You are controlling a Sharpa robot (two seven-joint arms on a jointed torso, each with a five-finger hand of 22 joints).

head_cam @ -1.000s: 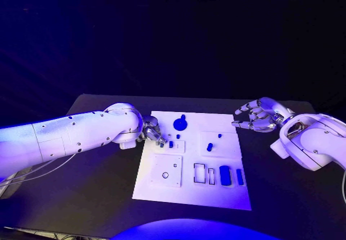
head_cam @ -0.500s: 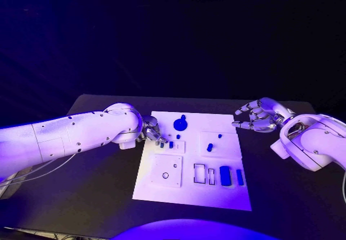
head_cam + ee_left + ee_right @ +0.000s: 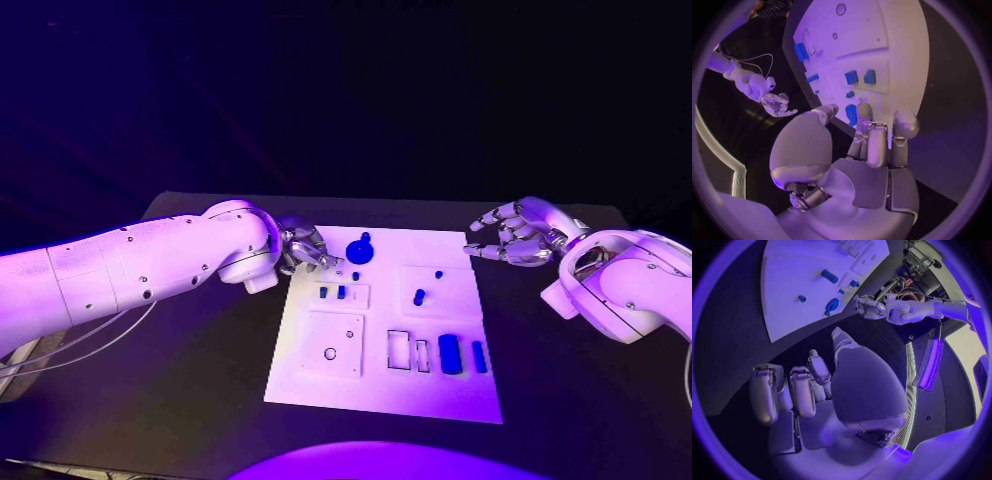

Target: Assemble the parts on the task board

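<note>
Clearly much is left: on the task board several blue parts lie loose or part-seated, while the left hand hovers empty-fingered at its far corner and the right hand waits, loosely curled, empty, off its edge.

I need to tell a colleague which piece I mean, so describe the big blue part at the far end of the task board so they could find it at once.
Start at the white task board in the middle of the black table, then go to its far edge, near the left hand. There sits the big blue part: a round body with a narrow neck toward the far edge. Its neighbours are much smaller pegs and blocks.
</note>
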